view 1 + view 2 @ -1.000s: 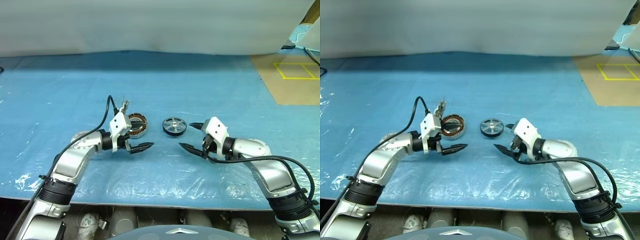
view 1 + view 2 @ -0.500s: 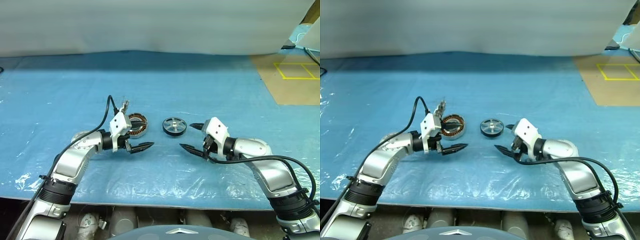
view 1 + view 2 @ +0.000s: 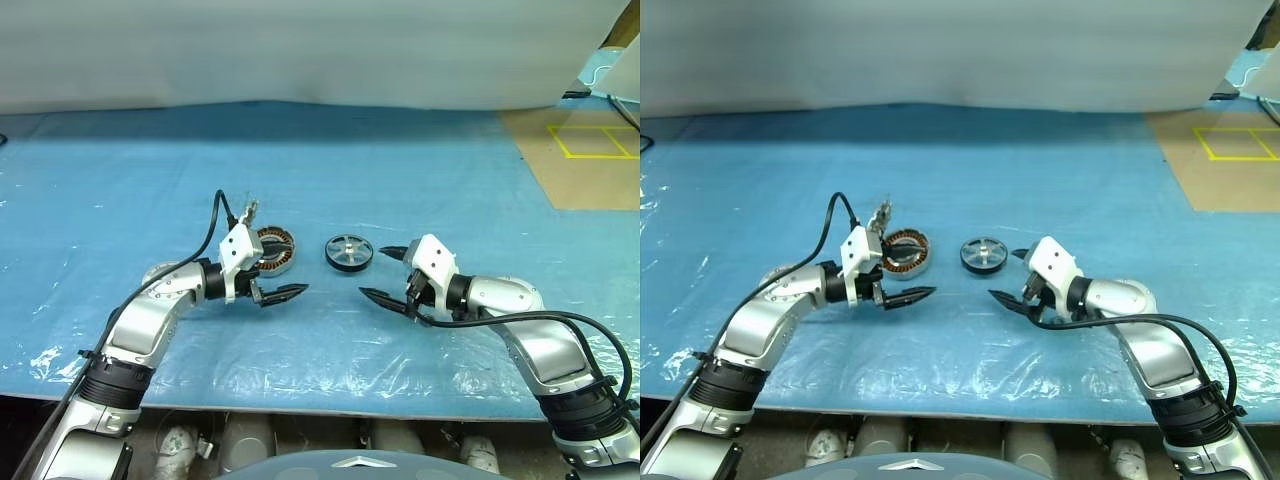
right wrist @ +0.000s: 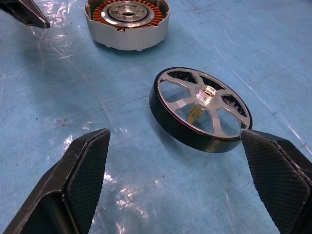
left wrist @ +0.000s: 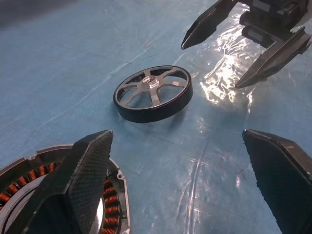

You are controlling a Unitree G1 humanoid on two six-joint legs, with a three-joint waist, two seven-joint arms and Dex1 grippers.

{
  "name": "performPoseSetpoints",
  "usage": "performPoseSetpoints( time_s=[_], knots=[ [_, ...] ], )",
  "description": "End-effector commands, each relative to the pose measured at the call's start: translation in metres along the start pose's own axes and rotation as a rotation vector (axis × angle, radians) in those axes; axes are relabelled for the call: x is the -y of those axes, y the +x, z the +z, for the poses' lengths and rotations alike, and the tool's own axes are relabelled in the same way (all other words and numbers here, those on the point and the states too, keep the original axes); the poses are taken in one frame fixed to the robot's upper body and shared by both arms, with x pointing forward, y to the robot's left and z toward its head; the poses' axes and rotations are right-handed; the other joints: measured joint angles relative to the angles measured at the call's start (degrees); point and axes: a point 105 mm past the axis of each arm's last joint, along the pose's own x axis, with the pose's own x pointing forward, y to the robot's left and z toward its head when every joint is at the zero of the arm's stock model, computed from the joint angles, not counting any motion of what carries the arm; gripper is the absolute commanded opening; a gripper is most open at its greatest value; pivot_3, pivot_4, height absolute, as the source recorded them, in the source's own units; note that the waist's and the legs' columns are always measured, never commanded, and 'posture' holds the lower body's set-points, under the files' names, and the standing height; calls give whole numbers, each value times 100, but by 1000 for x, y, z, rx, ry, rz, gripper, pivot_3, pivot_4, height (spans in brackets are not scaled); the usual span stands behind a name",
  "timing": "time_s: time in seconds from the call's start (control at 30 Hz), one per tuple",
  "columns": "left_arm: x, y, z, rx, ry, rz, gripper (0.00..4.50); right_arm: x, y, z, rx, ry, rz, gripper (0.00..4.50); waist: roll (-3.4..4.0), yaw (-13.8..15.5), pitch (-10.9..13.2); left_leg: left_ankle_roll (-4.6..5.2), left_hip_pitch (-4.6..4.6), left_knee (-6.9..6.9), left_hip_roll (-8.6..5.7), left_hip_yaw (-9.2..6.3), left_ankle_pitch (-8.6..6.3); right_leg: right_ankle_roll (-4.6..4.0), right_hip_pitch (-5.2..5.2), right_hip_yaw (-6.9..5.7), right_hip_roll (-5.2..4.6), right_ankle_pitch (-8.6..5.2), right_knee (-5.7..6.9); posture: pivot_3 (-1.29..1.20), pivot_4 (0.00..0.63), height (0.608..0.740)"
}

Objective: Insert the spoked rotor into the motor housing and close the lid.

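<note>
Table point(image 3: 420, 180): wide, covered with a blue sheet under clear glossy plastic film. On it, near the middle: motor housing point(image 3: 275, 250), copper windings facing up; just beside it, apart, spoked rotor point(image 3: 348, 251), lying flat.

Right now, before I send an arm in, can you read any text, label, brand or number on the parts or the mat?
No readable text anywhere.
Spoked rotor: bare metal face, no marking.
Motor housing: shell and windings, no label visible.
Blue mat: plain.
Brown floor area: yellow tape outline only, no letters.
</note>
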Motion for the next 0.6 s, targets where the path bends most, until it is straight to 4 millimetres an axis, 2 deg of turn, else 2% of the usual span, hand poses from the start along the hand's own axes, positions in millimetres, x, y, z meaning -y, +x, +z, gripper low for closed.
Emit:
performPoseSetpoints(
  time_s=[0.03,0.1,0.23,0.3,0.47,0.6],
  knots=[
    [-14,-4,6,-46,81,64,4500,2,-3,15,45,-52,-5,4459,0,-1,0,0,0,0,0,0,0,0,0,0,0,0,0,0,150,740],
    [-23,-5,15,-75,137,96,4500,2,-3,15,43,-54,-4,4459,0,1,0,0,0,0,0,0,0,0,0,0,0,0,2,0,150,740],
    [-25,-8,49,-131,230,75,4500,4,-3,14,38,-53,-6,4459,0,2,0,0,0,6,-1,-1,1,0,0,0,-1,0,6,0,150,740],
    [-31,-7,56,-191,263,93,4500,4,-3,11,32,-48,-10,4459,0,12,0,0,-1,5,-3,-1,1,0,0,0,-2,0,6,0,150,740],
    [-25,-3,40,-356,338,19,4500,3,2,10,32,-45,-11,4459,2,-29,-1,-1,3,3,-4,-1,1,0,0,4,0,0,5,0,150,740],
    [-36,-9,19,-534,467,3,4500,-1,5,10,39,-38,-18,4459,2,-15,-1,-1,3,1,-1,-1,1,0,-1,0,1,0,7,0,150,740]
  ],
)
